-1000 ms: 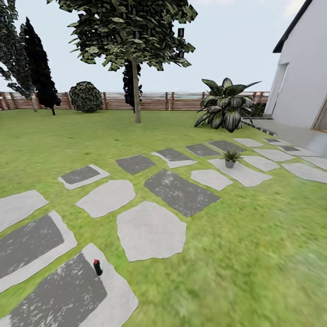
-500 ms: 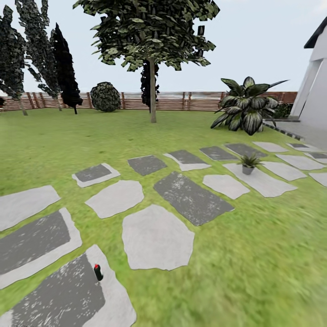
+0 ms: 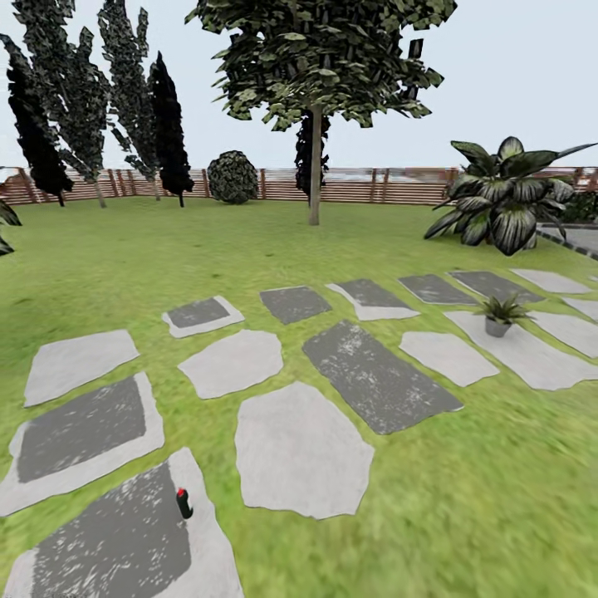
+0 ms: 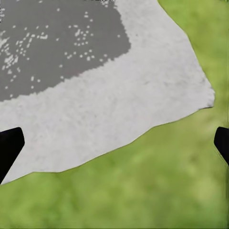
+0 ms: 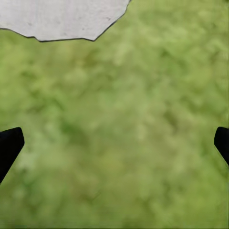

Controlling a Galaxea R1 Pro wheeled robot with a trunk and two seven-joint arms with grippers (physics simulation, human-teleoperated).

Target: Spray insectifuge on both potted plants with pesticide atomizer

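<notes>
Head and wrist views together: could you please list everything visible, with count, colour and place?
pesticide atomizer: one, dark with red top, upright on the nearest stepping stone, lower left.
potted plant: one, green leaves in grey pot, on a pale stone at right.
stepping stones: many, pale grey and dark grey, across the lawn.
lawn: green, all around.
broad-leaved bush: one, dark green and white, far right.
tree: one, leafy, centre back.
cypresses: several, dark, back left.
round shrub: one, dark, by the fence.
fence: brown slats, along the back.
left pincer: black fingertips, open, over a stone's edge.
right pincer: black fingertips, open, over grass.
</notes>
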